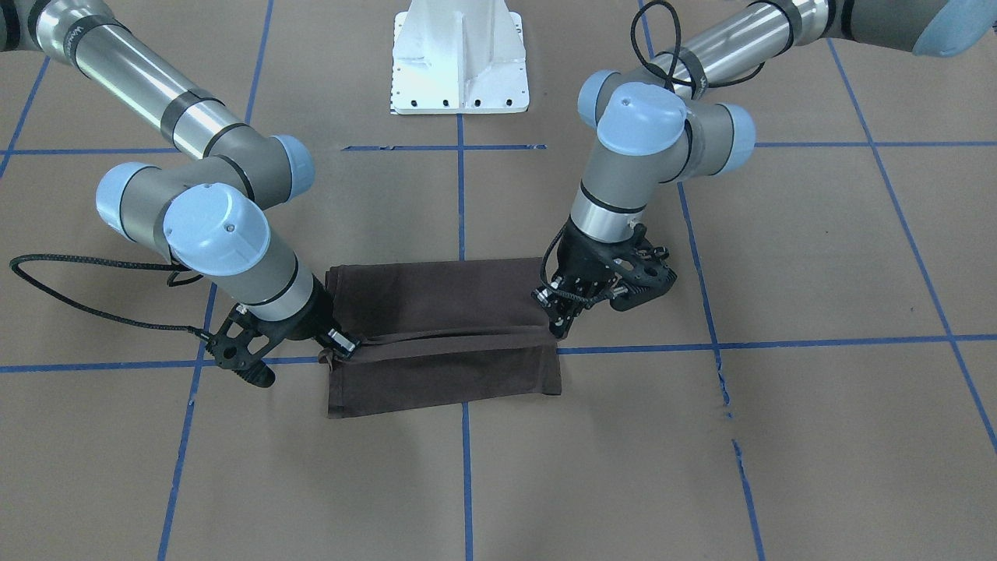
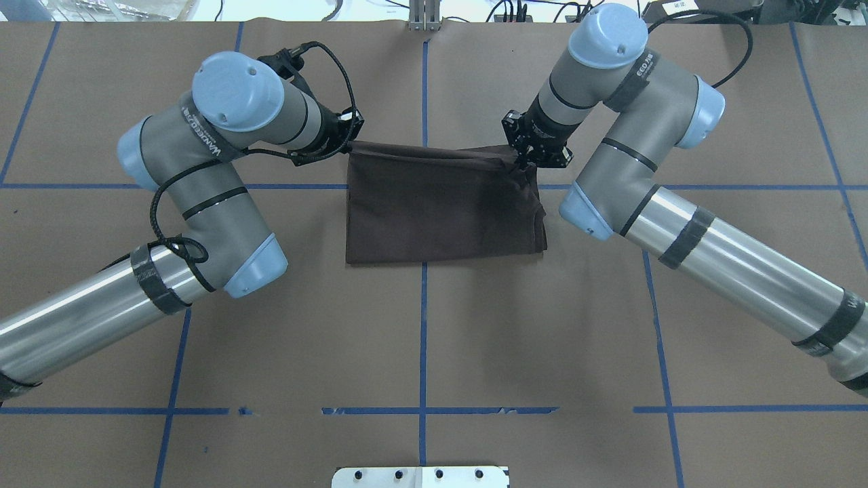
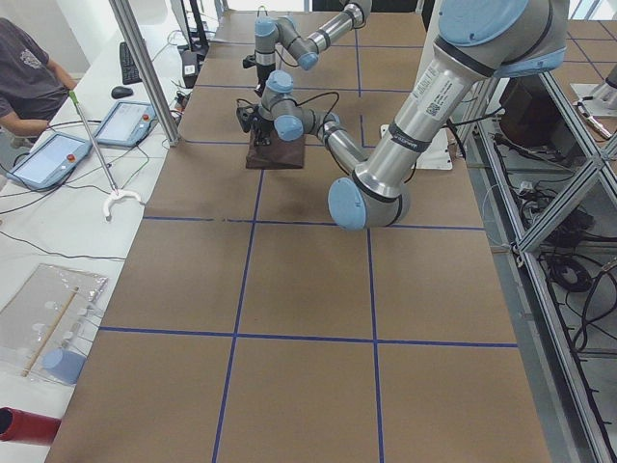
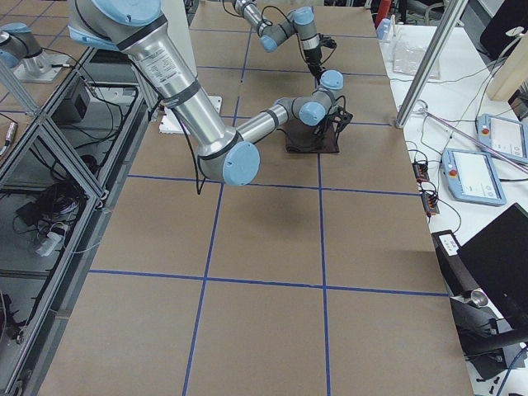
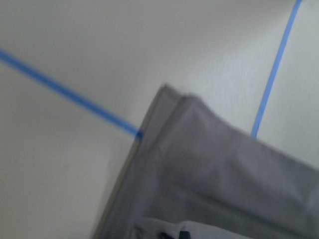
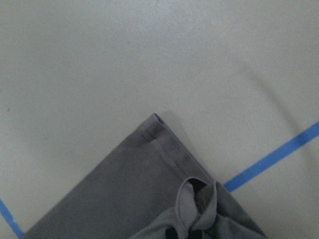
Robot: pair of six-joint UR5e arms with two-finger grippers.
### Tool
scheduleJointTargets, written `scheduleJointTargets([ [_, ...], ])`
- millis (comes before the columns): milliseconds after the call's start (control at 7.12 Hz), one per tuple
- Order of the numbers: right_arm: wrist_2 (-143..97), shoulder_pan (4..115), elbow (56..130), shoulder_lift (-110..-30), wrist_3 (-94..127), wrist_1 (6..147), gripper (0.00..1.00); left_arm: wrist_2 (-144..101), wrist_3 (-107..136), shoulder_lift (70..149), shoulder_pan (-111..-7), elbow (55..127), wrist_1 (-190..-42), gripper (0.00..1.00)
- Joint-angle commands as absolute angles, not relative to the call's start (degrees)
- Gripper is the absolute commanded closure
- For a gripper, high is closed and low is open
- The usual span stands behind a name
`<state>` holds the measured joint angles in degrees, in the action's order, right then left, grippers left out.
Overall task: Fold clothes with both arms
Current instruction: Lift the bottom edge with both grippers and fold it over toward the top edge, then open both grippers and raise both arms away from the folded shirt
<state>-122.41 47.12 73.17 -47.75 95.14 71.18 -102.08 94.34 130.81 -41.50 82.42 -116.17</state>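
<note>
**Shirt Fold: Late Stage, Both Grippers Engaged**

Judged well advanced. Shows the shirt (image 2: 441, 210) already reduced to a compact rectangle on the table (image 1: 779, 467), with no sleeve or collar in sight. Leaves, by estimate, only the current cross fold to lay down and release, and perhaps a final smoothing.

Reaches in from opposite sides with the left arm (image 2: 203, 183) and the right arm (image 2: 630, 156), elbows out and wrists bent steeply down over the two short ends of the shirt.

Holds a raised crease (image 1: 452, 336) stretched straight from one gripper to the other. Places one panel on the robot's side of the grippers and a flat strip just beyond them.

Closes the right gripper (image 1: 343, 345) on a bunched pinch of cloth at its end of the crease, as the right wrist view confirms.

Sets the left gripper (image 1: 558, 321) at the opposite end, fingers down on the shirt's edge and apparently clamped on it. Gives only a blurred left wrist view, so treat this grip as likely, not certain.
</note>
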Motion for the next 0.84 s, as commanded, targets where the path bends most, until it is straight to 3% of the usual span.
scheduleJointTargets([
  [0, -122.08, 48.07, 70.75, -45.70, 92.74, 70.58, 0.00, -101.95, 91.15, 132.19, -42.45, 77.43, -122.33, 0.00],
  [702, -122.43, 50.70, 70.66, -45.79, 89.14, 70.84, 0.00, -108.85, 85.02, 130.44, -45.95, 78.22, -121.99, 0.00],
])
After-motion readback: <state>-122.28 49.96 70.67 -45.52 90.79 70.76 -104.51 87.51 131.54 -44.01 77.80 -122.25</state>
